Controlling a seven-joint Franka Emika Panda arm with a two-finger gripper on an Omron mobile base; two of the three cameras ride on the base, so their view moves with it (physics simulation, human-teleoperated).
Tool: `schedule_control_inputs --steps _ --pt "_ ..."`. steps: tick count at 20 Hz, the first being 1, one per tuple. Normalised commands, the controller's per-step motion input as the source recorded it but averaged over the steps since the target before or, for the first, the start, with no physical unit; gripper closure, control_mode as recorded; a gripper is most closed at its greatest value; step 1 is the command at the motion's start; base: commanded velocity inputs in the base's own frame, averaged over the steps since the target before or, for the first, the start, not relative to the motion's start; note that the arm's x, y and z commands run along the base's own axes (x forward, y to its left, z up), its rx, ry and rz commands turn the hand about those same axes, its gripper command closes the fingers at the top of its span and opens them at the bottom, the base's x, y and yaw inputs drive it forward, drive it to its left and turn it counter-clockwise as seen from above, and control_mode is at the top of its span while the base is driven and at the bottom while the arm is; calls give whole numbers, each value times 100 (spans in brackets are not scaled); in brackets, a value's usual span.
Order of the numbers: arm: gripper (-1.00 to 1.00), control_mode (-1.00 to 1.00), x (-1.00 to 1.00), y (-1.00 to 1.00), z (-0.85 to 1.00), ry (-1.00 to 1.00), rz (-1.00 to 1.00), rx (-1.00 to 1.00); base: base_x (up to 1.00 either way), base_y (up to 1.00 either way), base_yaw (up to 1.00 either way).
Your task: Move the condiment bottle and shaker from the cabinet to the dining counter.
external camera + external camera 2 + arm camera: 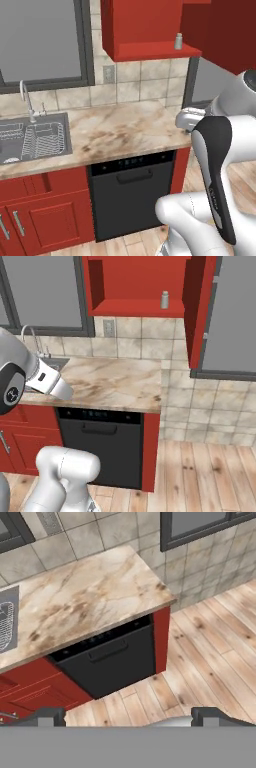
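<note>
The small grey shaker (178, 41) stands upright on the bottom shelf of the open red wall cabinet (150, 50), near the shelf's right end. From the right base view the shaker (164, 300) sits just left of the swung-out cabinet door (200, 306). The condiment bottle and the dining counter are out of view. My gripper (130, 717) is open, with both fingertips (50, 716) spread wide and nothing between them. It hangs well below the cabinet, looking down over the marble worktop (85, 597) and the floor.
A sink with a dish rack (35, 137) and a faucet (26, 100) lies at the worktop's left. A black dishwasher (132, 192) sits under the worktop beside red base cabinets (40, 215). Wooden floor (210, 471) opens to the right.
</note>
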Motion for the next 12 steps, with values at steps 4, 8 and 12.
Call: schedule_control_inputs --steps 4,8,12 --pt "-100 100 0 0 0 0 0 0 55 18 -3" --pt "-100 100 0 0 0 0 0 0 37 0 -9" --pt "-100 100 0 0 0 0 0 0 13 0 -21"
